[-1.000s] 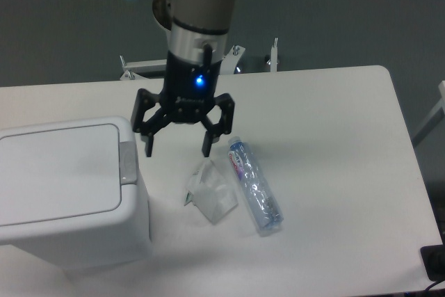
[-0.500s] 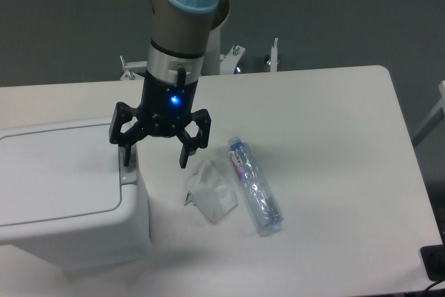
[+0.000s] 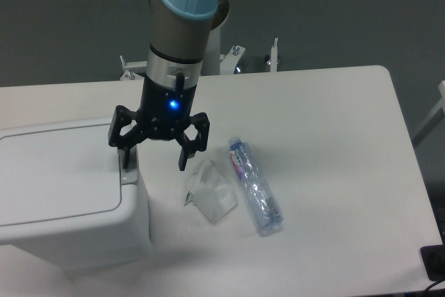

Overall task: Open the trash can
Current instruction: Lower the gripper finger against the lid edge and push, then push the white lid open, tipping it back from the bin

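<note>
While its flat lid lies shut, the big white trash can (image 3: 66,196) sits at the lower left of the frame on the white desk (image 3: 327,144). A small grey latch (image 3: 128,170) is on the lid's right edge. The black hand (image 3: 154,163) hangs just above it with its fingers spread wide and holding nothing. One finger (image 3: 126,156) points down at the latch. To the right lie a crumpled clear bag (image 3: 211,191) and a squashed plastic bottle (image 3: 255,195).
</note>
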You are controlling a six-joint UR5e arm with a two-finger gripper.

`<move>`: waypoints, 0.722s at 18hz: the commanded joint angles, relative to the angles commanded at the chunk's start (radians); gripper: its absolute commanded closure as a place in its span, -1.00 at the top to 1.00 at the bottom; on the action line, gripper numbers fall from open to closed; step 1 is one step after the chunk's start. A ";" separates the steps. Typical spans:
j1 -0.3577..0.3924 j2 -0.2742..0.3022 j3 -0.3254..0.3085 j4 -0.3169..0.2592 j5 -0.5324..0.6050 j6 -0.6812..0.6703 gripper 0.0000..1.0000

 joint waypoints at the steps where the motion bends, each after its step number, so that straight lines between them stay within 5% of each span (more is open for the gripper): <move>1: 0.000 0.000 0.000 -0.002 0.000 -0.002 1.00; 8: 0.000 0.009 0.017 0.032 0.000 -0.006 1.00; 13: 0.087 0.008 0.190 0.040 0.008 0.008 1.00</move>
